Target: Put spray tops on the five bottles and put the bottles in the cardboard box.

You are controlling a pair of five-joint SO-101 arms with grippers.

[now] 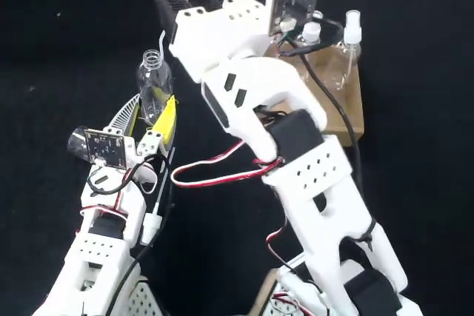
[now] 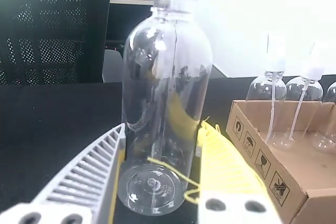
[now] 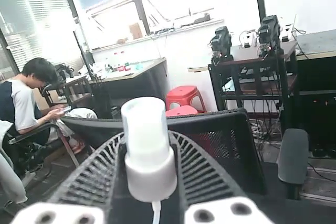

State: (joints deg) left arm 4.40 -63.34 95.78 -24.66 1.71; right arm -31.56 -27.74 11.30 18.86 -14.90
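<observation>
At least three capped bottles (image 2: 273, 98) in cardboard box (image 2: 262, 156), left hand (image 2: 163, 132) clamps uncapped bottle (image 2: 168, 77) above bench (image 1: 59, 49), right hand (image 3: 149, 148) grips spray top (image 3: 147, 121), not yet fitted.

The desk (image 1: 59, 49) is black. The bottle (image 2: 165, 103) is clear and colourless. The left end effector (image 2: 160, 129) has one yellow ribbed finger and one grey ribbed finger. The right end effector (image 3: 148, 140) is black and ribbed, and the spray top (image 3: 148, 161) is white. The cardboard box (image 2: 262, 166) is brown with black printed symbols. The capped bottles (image 1: 346, 53) are clear with white tops. The arms (image 1: 318, 175) are white, and the wires (image 1: 215, 172) are red and white.
</observation>
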